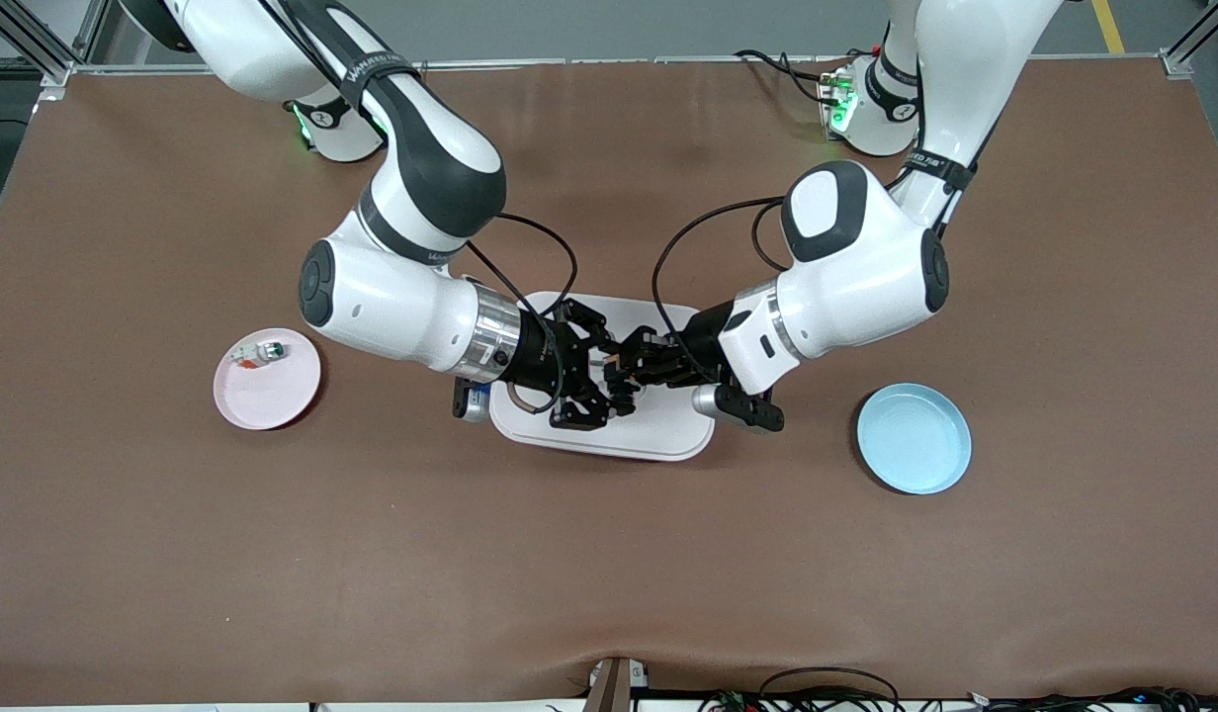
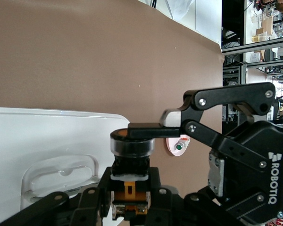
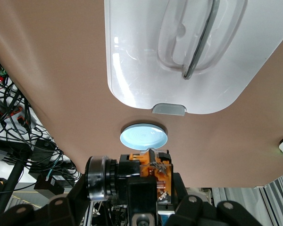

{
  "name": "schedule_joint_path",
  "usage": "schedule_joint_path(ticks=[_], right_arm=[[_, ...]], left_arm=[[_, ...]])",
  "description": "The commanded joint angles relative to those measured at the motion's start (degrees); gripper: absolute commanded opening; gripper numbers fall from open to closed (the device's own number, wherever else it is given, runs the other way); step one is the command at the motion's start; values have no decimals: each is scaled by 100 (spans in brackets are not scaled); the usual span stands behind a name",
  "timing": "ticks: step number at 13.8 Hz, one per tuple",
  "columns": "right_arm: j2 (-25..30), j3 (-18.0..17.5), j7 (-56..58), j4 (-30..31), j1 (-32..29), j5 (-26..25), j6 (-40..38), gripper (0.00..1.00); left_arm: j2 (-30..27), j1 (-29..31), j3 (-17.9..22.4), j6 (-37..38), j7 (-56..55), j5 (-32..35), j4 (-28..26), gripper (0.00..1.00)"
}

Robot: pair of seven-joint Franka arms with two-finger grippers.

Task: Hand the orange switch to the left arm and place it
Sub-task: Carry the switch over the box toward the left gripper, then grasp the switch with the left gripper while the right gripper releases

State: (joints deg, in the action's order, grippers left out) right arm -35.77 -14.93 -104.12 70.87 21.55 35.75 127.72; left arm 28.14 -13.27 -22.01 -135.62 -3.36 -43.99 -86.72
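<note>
Grippers meet in the air over the box (image 1: 658, 435), and both are clamped on the same small part. The left gripper (image 1: 624, 371), reaching in from the pink plate's end, has its fingers closed on the orange switch (image 2: 130, 162): its wrist view shows the black body with orange marks pinched low down. The right gripper (image 1: 594, 381), coming from the blue plate's end, also grips the switch, one finger pad (image 2: 146, 130) lying flat across the round face end. So the switch hangs between the two tools, over the box lid and its recessed handle (image 3: 198, 42), clear of the lid as far as can be seen. Its long axis appears to run across the line between the two wrists, each gripper taking a different end. Judged from this, the handover is at its midpoint — next the right gripper must let go, and the left arm then carries the switch, staying high enough to clear the lid. On the pink plate a small white-and-green part (image 1: 257, 352) lies untouched.
</note>
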Motion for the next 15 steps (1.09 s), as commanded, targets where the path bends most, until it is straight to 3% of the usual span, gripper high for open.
schedule_joint_path(ticks=[1, 2, 8, 10, 13, 15], right_arm=[[-132, 16, -178, -345, 34, 37, -19, 66], [-123, 16, -135, -337, 8, 11, -37, 100], [-53, 25, 918, -337, -537, -130, -1054, 100], [-27, 7, 1655, -337, -809, -479, -1598, 100], [96, 25, 2797, -337, -1292, -674, -2617, 100], [158, 7, 3536, -337, -1661, -1086, -3329, 100]], left_arm=[[60, -9, 12, -35, 107, -22, 14, 0], [60, 9, 21, -35, 116, -13, 14, 0], [-132, 79, 38, 9, 195, 30, 6, 0], [-282, 210, 39, 149, 204, 380, -29, 0], [-633, 439, 47, 754, 160, 671, -30, 0], [-923, 605, 47, 1289, 116, 1030, -3, 0]])
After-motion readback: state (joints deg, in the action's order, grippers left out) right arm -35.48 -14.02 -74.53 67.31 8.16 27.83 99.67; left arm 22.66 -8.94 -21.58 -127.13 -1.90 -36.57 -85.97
